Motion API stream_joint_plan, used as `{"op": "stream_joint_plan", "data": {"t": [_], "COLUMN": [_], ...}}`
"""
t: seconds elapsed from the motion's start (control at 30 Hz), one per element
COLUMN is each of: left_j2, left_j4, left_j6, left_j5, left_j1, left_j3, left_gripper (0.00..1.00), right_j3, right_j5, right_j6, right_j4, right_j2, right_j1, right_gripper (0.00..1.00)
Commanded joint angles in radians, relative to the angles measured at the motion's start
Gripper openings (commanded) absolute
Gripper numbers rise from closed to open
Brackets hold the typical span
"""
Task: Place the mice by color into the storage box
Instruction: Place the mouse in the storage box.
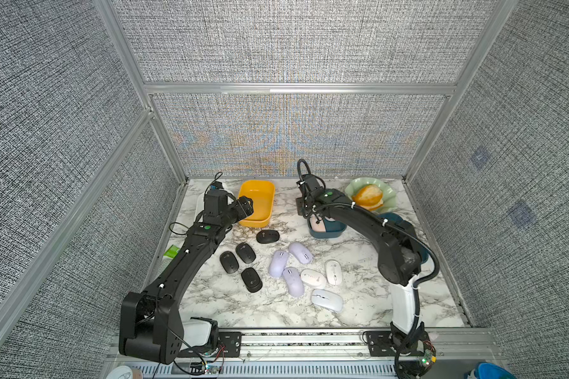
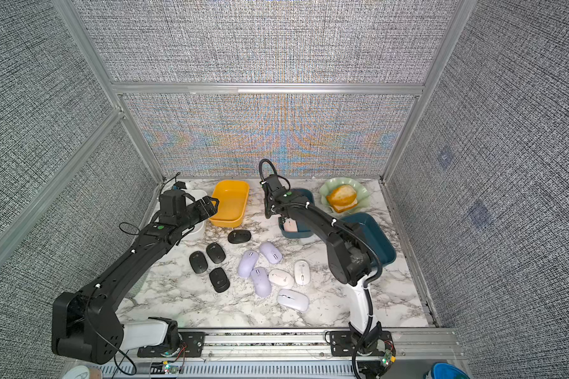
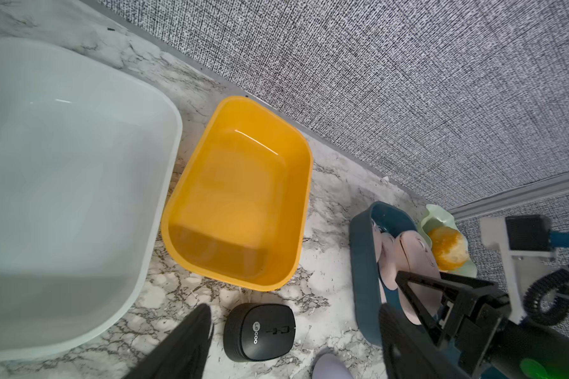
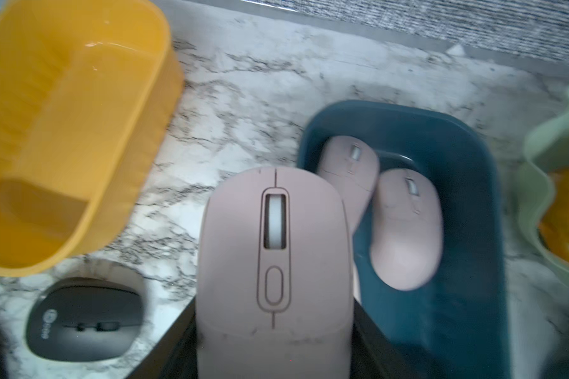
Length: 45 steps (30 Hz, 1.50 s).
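Mouse held at the small blue box

The right gripper (image 4: 273,344) has its jaws closed against the sides of a pink mouse (image 4: 273,249), scroll wheel up. It holds the mouse at the rim of the small blue box (image 4: 473,157), on the side facing the yellow box (image 1: 255,223). Whether the mouse touches the rim cannot be told. Three more pink mice (image 4: 349,170) (image 4: 408,229) lie inside that box, two of them side by side.

The left gripper (image 1: 246,207) hangs with its jaws wide apart and nothing between them, over the yellow box's near corner and beside the white box (image 3: 79,164).

On the marble table (image 1: 243,305) lie four black mice (image 1: 267,236) (image 1: 245,252) (image 1: 229,262) (image 1: 251,279), three lilac mice (image 1: 300,252) (image 1: 278,263) (image 1: 293,281) and three white mice (image 1: 333,271) (image 1: 313,279) (image 1: 326,299). They are grouped by colour, with the black ones nearest the left arm.

A bread roll (image 1: 368,195) sits on a green plate (image 1: 388,193) in the far right corner, with a larger blue box (image 2: 378,236) just in front of it.
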<state>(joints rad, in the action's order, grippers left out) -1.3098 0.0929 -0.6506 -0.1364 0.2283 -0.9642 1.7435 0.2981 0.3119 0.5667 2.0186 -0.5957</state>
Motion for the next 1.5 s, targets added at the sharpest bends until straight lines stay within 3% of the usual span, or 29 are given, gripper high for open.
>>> {"op": "stream_joint_plan", "data": {"t": [0.0,0.23,0.7,1.0,1.47], "left_j2": [0.008,-0.030,-0.085,-0.106,-0.106], "left_j4": [-0.069,-0.094,-0.091,-0.085,-0.085], "left_j6": [0.019,0.041,0.042,0.028,0.026], "left_j5": [-0.038,-0.089,-0.146,-0.174,-0.180], "left_j1": [0.002,0.003,0.004,0.003,0.003], "left_j3": [0.020,0.012,-0.008,-0.017,-0.018], "left_gripper": [0.81,0.81,0.80,0.80,0.80], "right_j3": [-0.064,-0.137,0.182,0.219,0.336], "right_j5": [-0.018,-0.082,-0.235,-0.293,-0.198], "right_j6": [-0.030,-0.087,-0.162,-0.161,-0.130], "right_j4": [0.076,0.189,0.515,0.565,0.587], "right_j2": [-0.057,-0.094,0.150,0.198,0.303], "right_j1": [0.051,0.150,0.244,0.247,0.241], "right_gripper": [0.52,0.52,0.52,0.52,0.52]}}
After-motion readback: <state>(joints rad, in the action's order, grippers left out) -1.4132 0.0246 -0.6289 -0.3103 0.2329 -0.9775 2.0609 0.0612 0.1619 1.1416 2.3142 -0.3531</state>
